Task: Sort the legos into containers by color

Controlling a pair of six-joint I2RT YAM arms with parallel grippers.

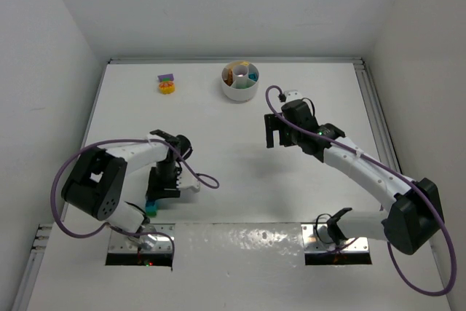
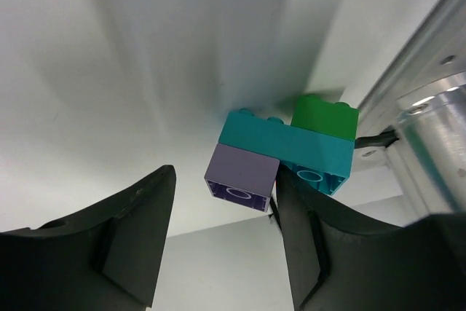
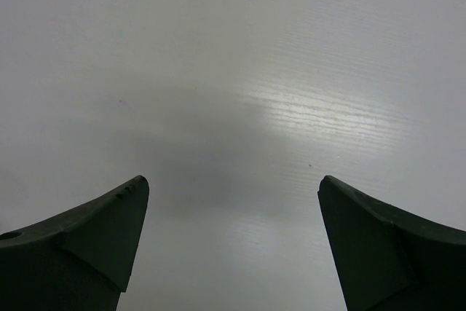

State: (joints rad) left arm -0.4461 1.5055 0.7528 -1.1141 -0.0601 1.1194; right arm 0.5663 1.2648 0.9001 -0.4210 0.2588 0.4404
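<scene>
Legos (image 2: 277, 158) lie in two places. At the near left corner of the worktop (image 1: 240, 180), a joined cluster sits right at the left gripper (image 2: 224, 180). A lilac brick (image 2: 240, 178) lies between the fingers, close against the right finger (image 2: 306, 238) with a clear gap to the left one, so the jaws are half spread and pinch nothing yet. Behind it a longer teal brick (image 2: 291, 147) runs crosswise, out past the right finger, with a green brick (image 2: 325, 118) at its right end. Near the far left corner rest a purple brick (image 1: 167, 76) and a yellow-orange piece (image 1: 167, 88). Right of them, at the far edge, stands the round white dish (image 1: 239, 94), with coloured bricks inside. The right gripper (image 1: 275, 130) hangs spread wide and empty mid-worktop, the nearer one to the dish.
</scene>
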